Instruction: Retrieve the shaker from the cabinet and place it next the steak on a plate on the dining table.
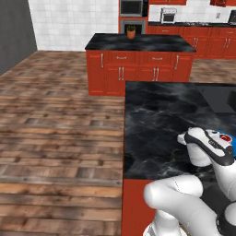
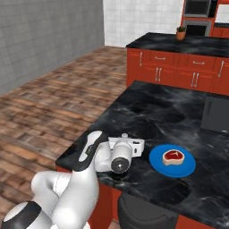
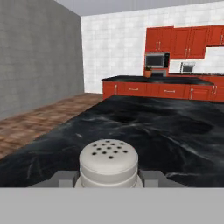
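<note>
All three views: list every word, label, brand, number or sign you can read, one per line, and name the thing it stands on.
None can be read.
The shaker cap carries holes, no lettering.
The blue plate, steak and marble dining table are unmarked.
The small red and blue patch beside the robot's hand in the left base view is the steak on its plate.

Dining table [image 2: 156, 112]: black white-veined marble top, red base. Blue plate [image 2: 183, 170] lay flat on top, near front edge. Steak [image 2: 173, 156] rested at plate's centre.
</note>
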